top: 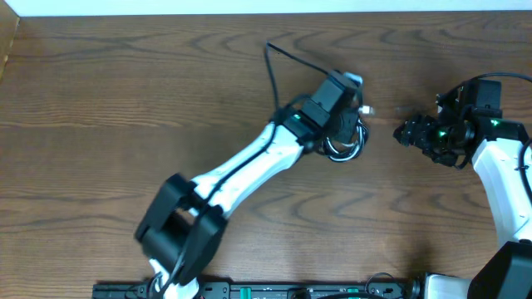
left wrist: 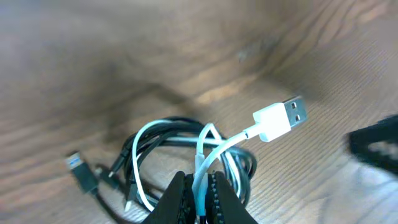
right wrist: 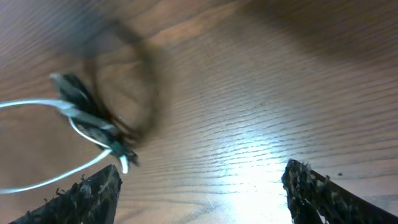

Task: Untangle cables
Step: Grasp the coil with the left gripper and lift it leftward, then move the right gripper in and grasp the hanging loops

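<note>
The black and white cables (top: pixel 346 146) hang coiled together above the wooden table, just under my left gripper (top: pixel 347 124). In the left wrist view my left gripper (left wrist: pixel 202 186) is shut on a loop of the white cable (left wrist: pixel 219 149). Its white USB plug (left wrist: pixel 283 118) sticks up to the right. The black cable (left wrist: pixel 163 132) coils around it, with a small black plug (left wrist: pixel 81 172) at the left. My right gripper (top: pixel 406 131) is open and empty, to the right of the coil. In the right wrist view its jaws (right wrist: pixel 202 180) are wide apart and the cables (right wrist: pixel 93 124) show blurred at the left.
The wood-grain table (top: pixel 125 91) fills the view, with its far edge at the top. A thicker black robot wire (top: pixel 283 58) arcs behind the left wrist. The right gripper shows as a dark shape (left wrist: pixel 376 143) at the right edge of the left wrist view.
</note>
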`<act>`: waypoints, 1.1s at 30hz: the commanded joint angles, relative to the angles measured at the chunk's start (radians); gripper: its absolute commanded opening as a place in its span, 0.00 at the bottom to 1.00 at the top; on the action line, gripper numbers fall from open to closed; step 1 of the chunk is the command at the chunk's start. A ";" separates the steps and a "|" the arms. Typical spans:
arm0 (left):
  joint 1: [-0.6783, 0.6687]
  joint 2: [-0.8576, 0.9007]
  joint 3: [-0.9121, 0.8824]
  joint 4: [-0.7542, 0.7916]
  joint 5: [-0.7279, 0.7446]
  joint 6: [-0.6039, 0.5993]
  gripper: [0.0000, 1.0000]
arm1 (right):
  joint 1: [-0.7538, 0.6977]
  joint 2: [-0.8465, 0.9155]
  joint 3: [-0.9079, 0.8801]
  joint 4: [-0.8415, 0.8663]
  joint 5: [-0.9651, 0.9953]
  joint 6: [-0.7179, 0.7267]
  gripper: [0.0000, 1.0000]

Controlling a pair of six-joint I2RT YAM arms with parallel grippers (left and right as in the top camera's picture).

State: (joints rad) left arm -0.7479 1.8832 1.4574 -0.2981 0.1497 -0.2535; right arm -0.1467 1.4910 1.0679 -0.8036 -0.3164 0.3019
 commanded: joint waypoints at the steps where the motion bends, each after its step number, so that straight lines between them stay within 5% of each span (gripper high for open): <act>1: 0.012 -0.034 0.014 -0.011 -0.011 0.024 0.08 | 0.019 -0.019 0.018 0.000 -0.017 -0.019 0.80; 16: 0.027 -0.060 0.014 -0.065 0.130 0.023 0.08 | 0.095 -0.019 0.018 0.005 -0.039 -0.023 0.80; 33: 0.248 -0.089 0.014 -0.029 0.716 -0.005 0.08 | 0.175 -0.019 0.018 0.096 -0.089 -0.027 0.77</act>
State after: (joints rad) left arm -0.5236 1.8267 1.4574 -0.3389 0.7139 -0.2405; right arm 0.0166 1.4910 1.0679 -0.7189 -0.3664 0.2897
